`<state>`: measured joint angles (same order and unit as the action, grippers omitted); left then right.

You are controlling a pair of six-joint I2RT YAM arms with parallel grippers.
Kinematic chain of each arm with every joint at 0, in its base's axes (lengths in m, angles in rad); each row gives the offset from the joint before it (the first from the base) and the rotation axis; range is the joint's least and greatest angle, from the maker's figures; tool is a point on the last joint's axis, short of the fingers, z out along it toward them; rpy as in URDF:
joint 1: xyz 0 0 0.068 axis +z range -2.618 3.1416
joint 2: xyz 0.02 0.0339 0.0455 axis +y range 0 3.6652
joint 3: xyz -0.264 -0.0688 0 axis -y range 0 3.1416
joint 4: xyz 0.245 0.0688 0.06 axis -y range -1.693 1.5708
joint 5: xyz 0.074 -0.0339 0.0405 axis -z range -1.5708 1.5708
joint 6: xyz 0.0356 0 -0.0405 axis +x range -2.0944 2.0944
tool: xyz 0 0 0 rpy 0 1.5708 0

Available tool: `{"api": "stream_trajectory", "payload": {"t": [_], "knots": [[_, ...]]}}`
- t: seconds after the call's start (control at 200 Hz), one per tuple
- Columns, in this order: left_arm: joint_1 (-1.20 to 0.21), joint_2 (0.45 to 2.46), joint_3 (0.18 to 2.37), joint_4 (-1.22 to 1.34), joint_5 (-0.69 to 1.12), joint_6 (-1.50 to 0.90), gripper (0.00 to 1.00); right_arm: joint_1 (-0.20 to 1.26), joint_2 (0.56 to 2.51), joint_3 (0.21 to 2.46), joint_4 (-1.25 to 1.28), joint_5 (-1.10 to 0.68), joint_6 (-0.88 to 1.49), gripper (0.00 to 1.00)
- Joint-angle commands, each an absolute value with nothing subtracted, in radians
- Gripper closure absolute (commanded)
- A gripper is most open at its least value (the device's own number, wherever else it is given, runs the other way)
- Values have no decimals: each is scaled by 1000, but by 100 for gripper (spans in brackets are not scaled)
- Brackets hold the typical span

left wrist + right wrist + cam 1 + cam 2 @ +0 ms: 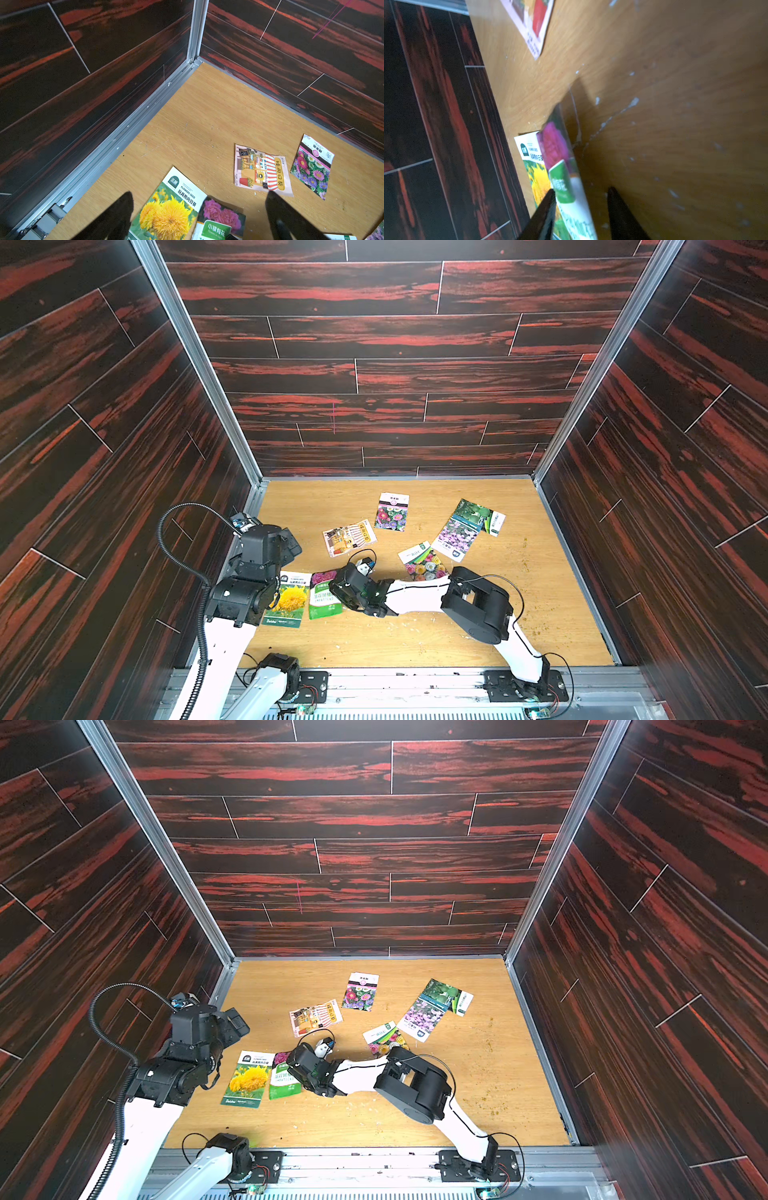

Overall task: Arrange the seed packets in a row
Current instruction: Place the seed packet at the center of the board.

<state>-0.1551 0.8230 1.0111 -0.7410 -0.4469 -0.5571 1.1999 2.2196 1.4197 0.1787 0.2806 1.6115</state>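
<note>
On the near part of the wooden counter, toward your left, two of the seed packets lie side by side. One is a sunflower packet with a big yellow bloom. The other is a pink-flower packet with a green label, and their long edges meet.

Your right claw reaches in from the right, low over the pink-flower packet. In the right wrist view its fingers stand partly apart. The packet is tipped up between them, against one finger and clear of the other, so it is not pinched.

Your left claw hangs over the counter's left side, just beyond the sunflower packet. It is spread wide with nothing in it.

Farther back, just behind the right arm, a mixed-bloom packet lies partly hidden by that arm. To its left, the cartoon shop packet lies askew. To its right, a purple-flower packet lies slanted. A green-leaf packet overlaps its far end, and you cannot tell which of the two is on top.

Farthest back, near the middle, an aster packet lies alone, almost square to the back wall.
</note>
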Motion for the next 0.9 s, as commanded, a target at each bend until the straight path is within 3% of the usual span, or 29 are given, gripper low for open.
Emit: {"api": "stream_trajectory", "payload": {"t": [0.0,0.225,0.341,0.621,0.666,0.686,0.842,0.892], "knots": [[-149,808,1000,-752,-447,-551,0,1210,2216,1428,83,276,1595,52],[-149,802,993,-752,-436,-549,0,1216,2202,1475,-68,243,1573,45],[-150,802,988,-754,-427,-549,0,1216,2212,1528,-149,202,1539,35],[-149,798,984,-759,-421,-547,0,1204,2199,1558,-287,207,1486,31],[-150,799,981,-757,-419,-548,0,1194,2189,1547,-271,201,1463,15],[-149,800,979,-755,-415,-549,0,1186,2189,1547,-265,190,1446,12],[-149,820,946,-707,-348,-553,0,1141,2100,1459,-214,210,1345,11],[-149,841,929,-668,-302,-549,0,1114,2052,1404,-167,207,1294,6]]}}
